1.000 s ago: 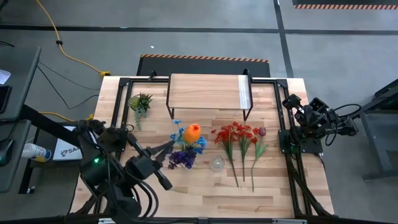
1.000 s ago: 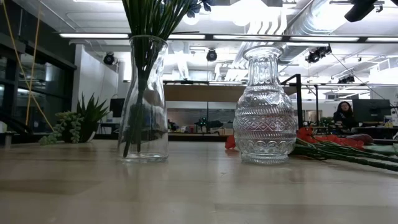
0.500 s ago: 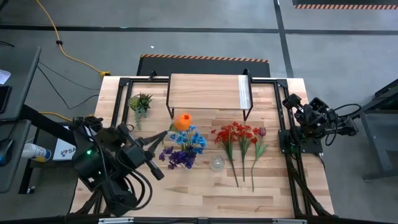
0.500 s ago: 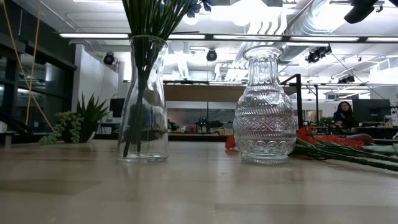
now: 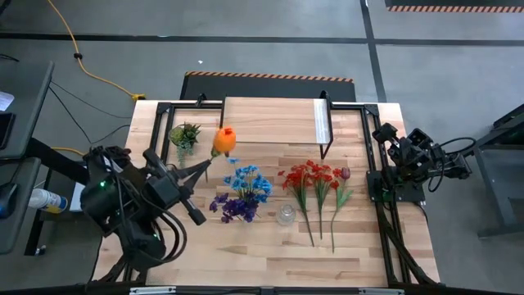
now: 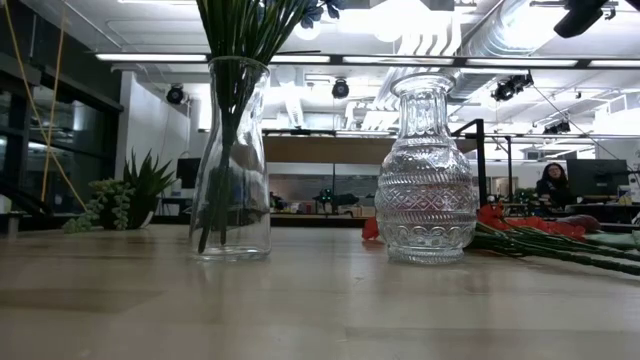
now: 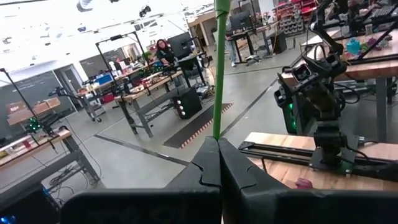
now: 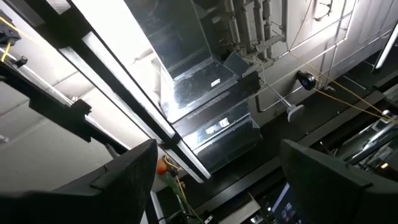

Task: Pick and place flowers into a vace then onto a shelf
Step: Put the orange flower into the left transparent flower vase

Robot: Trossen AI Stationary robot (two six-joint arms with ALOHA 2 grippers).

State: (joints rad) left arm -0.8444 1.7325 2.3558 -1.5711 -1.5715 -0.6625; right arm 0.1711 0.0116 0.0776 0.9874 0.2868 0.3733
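i see my left end effector (image 5: 190, 174) clamped tight on the green stem of the orange flower (image 5: 223, 139), its head hanging at about 8 o'clock from the shelf (image 5: 274, 121), beside the potted plant (image 5: 184, 133). blue and purple flowers (image 5: 243, 193) fill a vase; red flowers (image 5: 315, 182) lie on the table (image 5: 270, 246). my right end effector (image 5: 386, 135) waits wide open at 3 o'clock.

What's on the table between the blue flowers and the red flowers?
A small glass vase in the high view: it separates the blue flowers from the red flowers. The small glass vase stands nearer the front edge.
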